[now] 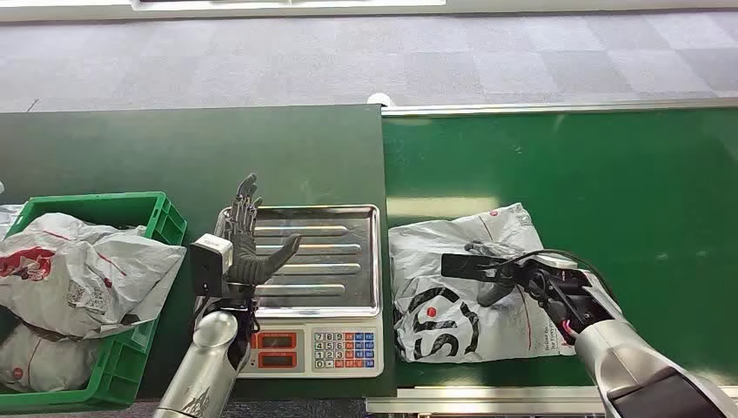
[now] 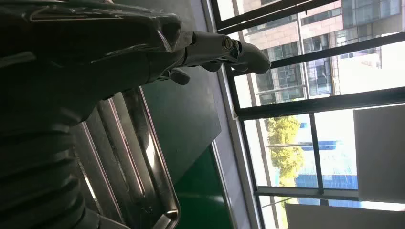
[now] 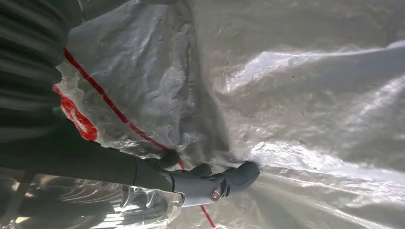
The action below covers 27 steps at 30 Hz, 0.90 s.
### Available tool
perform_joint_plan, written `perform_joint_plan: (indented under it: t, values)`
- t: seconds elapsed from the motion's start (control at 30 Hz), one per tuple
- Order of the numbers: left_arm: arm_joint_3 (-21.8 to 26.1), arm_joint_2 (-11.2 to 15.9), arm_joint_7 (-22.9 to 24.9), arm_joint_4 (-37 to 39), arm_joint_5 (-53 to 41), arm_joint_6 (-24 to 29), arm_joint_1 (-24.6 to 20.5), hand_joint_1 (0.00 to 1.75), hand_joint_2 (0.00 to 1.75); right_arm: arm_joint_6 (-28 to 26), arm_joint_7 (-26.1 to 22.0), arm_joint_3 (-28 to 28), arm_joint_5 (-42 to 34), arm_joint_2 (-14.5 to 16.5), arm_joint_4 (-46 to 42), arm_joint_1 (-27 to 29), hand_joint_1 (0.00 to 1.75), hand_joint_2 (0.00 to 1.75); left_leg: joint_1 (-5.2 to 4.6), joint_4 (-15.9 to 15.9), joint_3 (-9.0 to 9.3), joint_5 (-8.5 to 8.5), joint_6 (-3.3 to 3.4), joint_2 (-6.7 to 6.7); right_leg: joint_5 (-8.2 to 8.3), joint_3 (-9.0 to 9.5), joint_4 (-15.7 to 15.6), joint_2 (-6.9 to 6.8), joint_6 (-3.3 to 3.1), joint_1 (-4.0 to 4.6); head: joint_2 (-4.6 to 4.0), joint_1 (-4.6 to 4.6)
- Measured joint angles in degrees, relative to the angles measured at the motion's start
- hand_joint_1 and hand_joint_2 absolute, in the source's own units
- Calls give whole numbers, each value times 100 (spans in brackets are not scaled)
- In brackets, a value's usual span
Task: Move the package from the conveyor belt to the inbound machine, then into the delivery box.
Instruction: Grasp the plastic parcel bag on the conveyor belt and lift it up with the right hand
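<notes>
Package (image 1: 470, 283), a grey poly bag with black and red print, lies flat on the green conveyor belt (image 1: 627, 192), just right of the scale. Right hand (image 1: 496, 266) rests on top of the package, fingers stretched across it; right wrist view shows fingers (image 3: 210, 183) pressing into the plastic, but can't tell whether it has a grip. Left hand (image 1: 248, 239) is raised over the left edge of the scale's steel tray (image 1: 335, 257), fingers apart, holding nothing. Scale (image 1: 318, 348) sits on the dark green table (image 1: 174, 148). Green crate (image 1: 130, 213) at far left holds other grey bags (image 1: 78, 274).
</notes>
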Motion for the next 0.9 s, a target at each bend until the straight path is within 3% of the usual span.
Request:
perform_joint_plan:
  t: [0.07,0.1,0.2,0.53,0.9]
  values:
    - [7,0,0,-22,0,-4,20,0,175,-37,23,39,44,-46,5,13,130,175,0,0,0,0,0,2,1,0,0,1,2,0,0,-1]
    - [14,0,-1,-41,1,-11,40,0,175,-65,38,72,79,-88,10,25,152,175,0,0,0,0,0,3,2,-1,0,1,3,0,0,-2]
    - [33,3,-17,-63,20,-64,98,0,175,-81,-8,157,113,-193,17,46,170,175,0,1,1,0,1,2,3,-1,0,0,4,0,0,-2]
    - [70,8,-145,-59,100,-127,242,0,175,-87,-126,297,162,-444,16,71,175,175,0,3,-1,3,5,0,3,0,0,-3,5,0,0,-1]
    - [79,22,-288,-42,155,-23,303,0,175,-67,-439,436,280,-486,16,6,175,175,0,3,-5,3,5,0,4,1,0,-2,6,1,0,-1]
